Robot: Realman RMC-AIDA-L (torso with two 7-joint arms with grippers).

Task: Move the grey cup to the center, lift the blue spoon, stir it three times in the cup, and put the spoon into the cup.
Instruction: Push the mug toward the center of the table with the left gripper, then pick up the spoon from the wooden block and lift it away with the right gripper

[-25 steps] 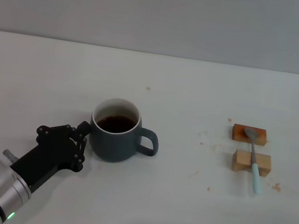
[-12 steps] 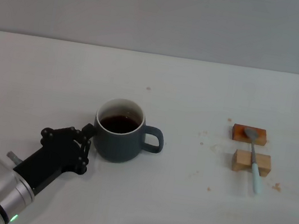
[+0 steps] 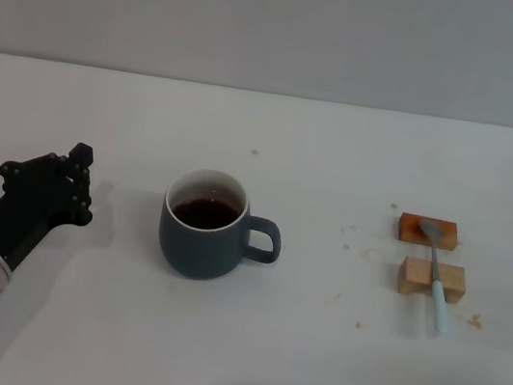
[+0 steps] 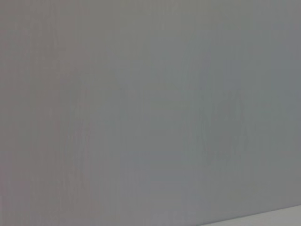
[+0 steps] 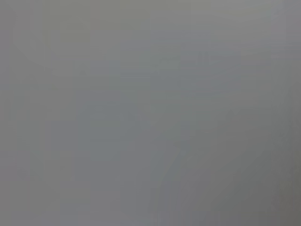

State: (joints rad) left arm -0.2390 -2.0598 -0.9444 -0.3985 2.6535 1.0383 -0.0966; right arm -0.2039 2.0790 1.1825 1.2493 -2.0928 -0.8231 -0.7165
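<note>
I see a white tabletop [image 3: 210, 361] from my head camera; its far edge runs straight across the upper part of the view against a plain grey wall [image 3: 284, 21]; its other edges lie outside the view. My left end effector [image 3: 68, 177] sits low at the left of the tabletop, well apart from the grey cup [image 3: 202, 238], with bare surface between them; I cannot tell whether its fingers are spread or closed, since they show only as 1 dark cluster. My right arm does not appear in the head view; both wrist cameras show flat grey, the left one also a pale strip of tabletop at its lower right corner.

The grey cup stands upright near the middle of the tabletop, its handle pointing to my right; dark liquid fills part of its white inside. There is wide open room all round it: in front, behind, and on both sides.

Well to my right lie 2 small wooden blocks [image 3: 431, 279], 1 behind the other, a small gap between them; the far one is darker. The blue spoon [image 3: 435, 270] lies across both, its metal bowl on the far block, its pale blue handle passing over the near block and ending on the tabletop. A few crumbs [image 3: 356, 252] speckle the surface near the blocks.

Counted: 1 cup; 1 spoon; 2 blocks; 1 end effector visible.
</note>
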